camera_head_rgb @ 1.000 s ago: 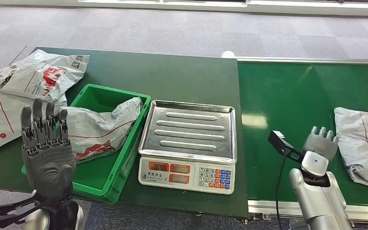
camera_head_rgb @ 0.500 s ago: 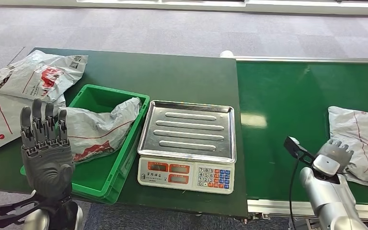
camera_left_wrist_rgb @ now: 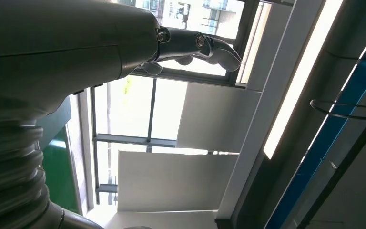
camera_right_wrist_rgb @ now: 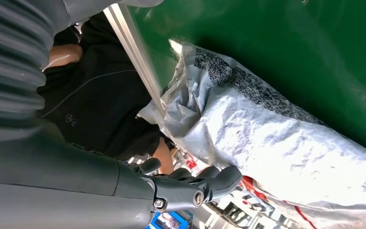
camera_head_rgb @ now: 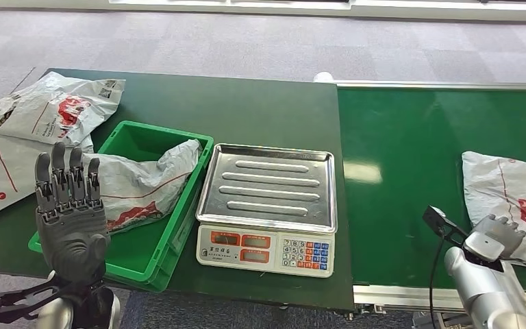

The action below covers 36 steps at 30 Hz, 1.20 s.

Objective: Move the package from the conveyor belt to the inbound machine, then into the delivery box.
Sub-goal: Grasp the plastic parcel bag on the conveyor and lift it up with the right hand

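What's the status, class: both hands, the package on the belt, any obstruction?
Left hand raised, open. Right hand open at package, no grip yet. Package flat on conveyor belt. Path to scale unobstructed.

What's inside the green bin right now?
The green bin holds one crumpled grey package with red print, draped over the bin's left rim. The far end of the bin floor is bare. Whatever lies beneath the package is covered.
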Each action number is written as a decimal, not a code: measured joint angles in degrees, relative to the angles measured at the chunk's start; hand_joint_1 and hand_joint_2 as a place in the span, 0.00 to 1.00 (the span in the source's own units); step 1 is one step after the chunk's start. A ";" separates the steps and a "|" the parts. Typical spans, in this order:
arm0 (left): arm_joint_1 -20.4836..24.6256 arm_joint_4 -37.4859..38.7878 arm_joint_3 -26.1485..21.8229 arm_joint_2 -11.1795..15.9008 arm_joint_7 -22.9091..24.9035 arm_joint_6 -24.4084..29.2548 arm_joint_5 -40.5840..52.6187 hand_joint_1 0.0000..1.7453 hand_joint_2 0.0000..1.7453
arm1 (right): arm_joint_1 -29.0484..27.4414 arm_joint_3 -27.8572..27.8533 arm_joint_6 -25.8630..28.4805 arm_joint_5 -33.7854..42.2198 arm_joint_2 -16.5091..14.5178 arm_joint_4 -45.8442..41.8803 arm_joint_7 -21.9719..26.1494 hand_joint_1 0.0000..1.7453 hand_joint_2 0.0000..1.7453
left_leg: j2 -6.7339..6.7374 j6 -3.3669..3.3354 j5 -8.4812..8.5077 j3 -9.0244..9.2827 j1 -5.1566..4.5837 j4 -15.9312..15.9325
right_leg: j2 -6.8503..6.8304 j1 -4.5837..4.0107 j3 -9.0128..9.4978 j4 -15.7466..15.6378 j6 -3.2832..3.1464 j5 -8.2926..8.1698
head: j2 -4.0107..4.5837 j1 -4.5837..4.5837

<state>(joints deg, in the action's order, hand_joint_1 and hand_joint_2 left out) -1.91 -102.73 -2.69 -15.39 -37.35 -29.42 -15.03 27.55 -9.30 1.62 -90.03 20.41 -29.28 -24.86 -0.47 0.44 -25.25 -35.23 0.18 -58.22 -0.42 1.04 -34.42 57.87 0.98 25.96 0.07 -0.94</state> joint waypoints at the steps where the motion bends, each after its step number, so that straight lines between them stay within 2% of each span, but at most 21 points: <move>1: 0.00 0.00 0.00 -0.01 0.01 0.00 0.01 0.00 1.00 | 0.00 -0.05 0.01 0.00 0.05 0.16 0.01 0.00 1.00 | 0.00 0.00 0.00 0.00 0.00 0.00 | 0.00 0.00 0.00 0.00 0.00 0.00 | 0.00 0.00; 11: 0.03 0.10 0.00 0.00 0.33 -0.02 -0.15 0.00 1.00 | 0.01 -0.42 -0.14 0.00 0.42 1.18 0.02 0.00 1.00 | 0.00 0.00 0.00 0.00 0.00 0.00 | -0.01 0.00 0.00 0.00 0.00 0.00 | 0.00 0.00; 18: 0.05 -0.08 0.00 0.00 1.54 0.13 -1.50 0.00 1.00 | 1.26 -0.96 -1.21 0.01 2.97 3.02 1.55 0.00 1.00 | 0.02 0.00 0.00 -0.01 -0.03 -0.01 | 0.01 0.03 0.00 0.00 0.00 -0.01 | 0.00 0.00; 22: 0.05 -0.17 0.00 0.00 1.68 0.12 -1.74 0.00 1.00 | 3.01 -0.97 -2.22 0.02 4.18 4.69 2.07 1.00 1.00 | 0.05 -0.01 0.00 0.01 -0.02 -0.01 | 0.03 0.03 0.00 0.00 0.01 -0.01 | 0.00 0.00; 29: 0.04 0.01 -0.01 0.00 1.27 -0.86 -1.10 0.00 1.00 | 2.16 -2.31 -0.27 0.01 3.02 4.83 4.38 1.00 1.00 | 0.00 -0.01 0.00 0.00 0.00 0.00 | -0.03 0.00 0.02 0.00 0.00 0.00 | 0.00 0.00; 36: 0.06 0.13 -0.04 0.00 1.65 -1.41 -0.99 0.00 1.00 | -3.28 -2.51 0.46 0.00 1.77 -3.64 6.89 1.00 1.00 | -0.05 -0.01 -0.01 -0.02 0.00 0.00 | -0.07 0.00 0.02 0.00 0.01 0.02 | 0.00 0.00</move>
<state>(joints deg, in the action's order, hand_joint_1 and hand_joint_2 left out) -1.84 -102.60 -2.73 -15.39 -35.70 -30.83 -16.03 24.27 -11.81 2.07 -90.03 22.18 -32.92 -17.96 -0.52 0.43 -25.27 -35.25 0.18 -58.21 -0.49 1.04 -34.40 57.87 0.99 25.98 0.07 -0.94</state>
